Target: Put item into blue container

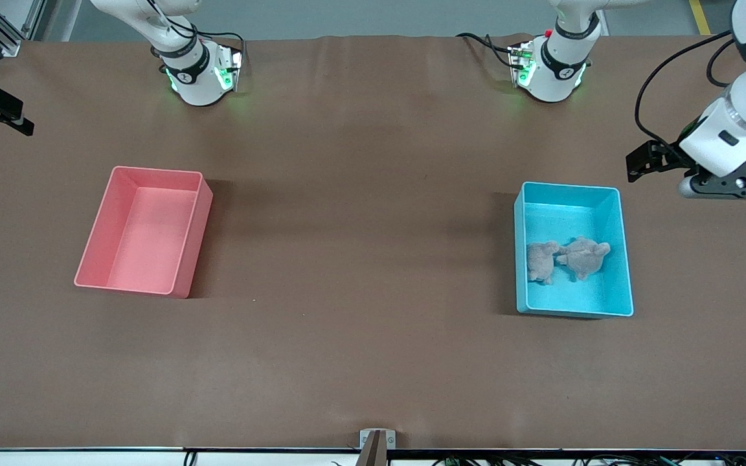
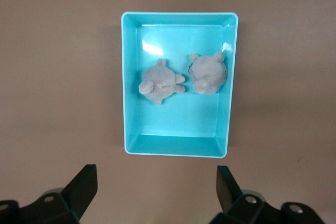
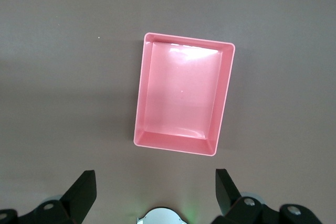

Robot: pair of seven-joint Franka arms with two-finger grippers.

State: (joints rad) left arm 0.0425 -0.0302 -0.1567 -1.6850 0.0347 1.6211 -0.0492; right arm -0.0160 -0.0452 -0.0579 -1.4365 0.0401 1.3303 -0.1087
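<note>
While two plush toys (image 1: 567,257) lie in the blue container (image 1: 625,285), left gripper (image 2: 156,187) and right gripper (image 3: 155,186) hang up high, jaws wide apart, holding nothing.

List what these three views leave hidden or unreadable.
- Right gripper: partly cut off in the front view; only open finger stubs in its wrist view.
- Left gripper: fingertips clear in the front view.
- Two plush toys in the blue container: faces unreadable, too small.
- Pink bin: nothing hidden inside.

A robotics lab, by the look of it: two white robot arms (image 1: 195,71) bolted onto a brown-covered table (image 1: 360,362), cables trailing.
</note>
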